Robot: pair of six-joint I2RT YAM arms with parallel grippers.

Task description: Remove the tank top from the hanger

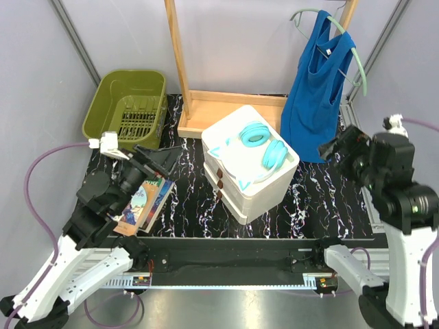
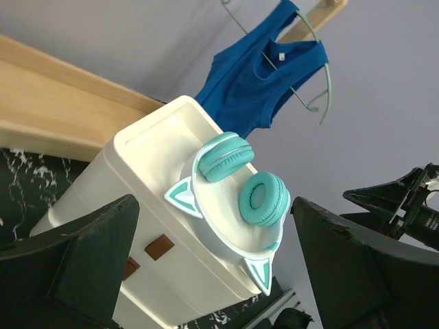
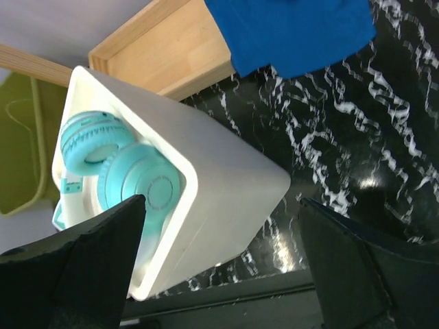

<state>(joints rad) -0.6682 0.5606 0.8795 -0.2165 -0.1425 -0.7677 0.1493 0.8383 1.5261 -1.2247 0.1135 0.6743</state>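
Royal-blue sleeveless fabric tank top [image 1: 317, 96] hangs on the thin mint-green curved hanger [image 1: 359, 68] from the wooden rack frame [image 1: 177, 62], its hem dangling just ahead of the released, empty right hand [image 1: 334, 147]. The left hand [image 1: 163, 159], likewise spread wide, sits well apart from it.

1. Small white neck label [image 2: 276, 53] on the royal-blue fabric tank top [image 2: 250, 86]: no print legible.
2. Illustrated paperback book [image 1: 152, 195] near the left edge of the black marbled table [image 1: 329, 205]: cover lettering too small to read.

Royal-blue tank top [image 1: 317, 96], mint-green hanger [image 1: 359, 68], turquoise headphones [image 1: 263, 145], white box [image 1: 236, 181], olive basket [image 1: 130, 106].
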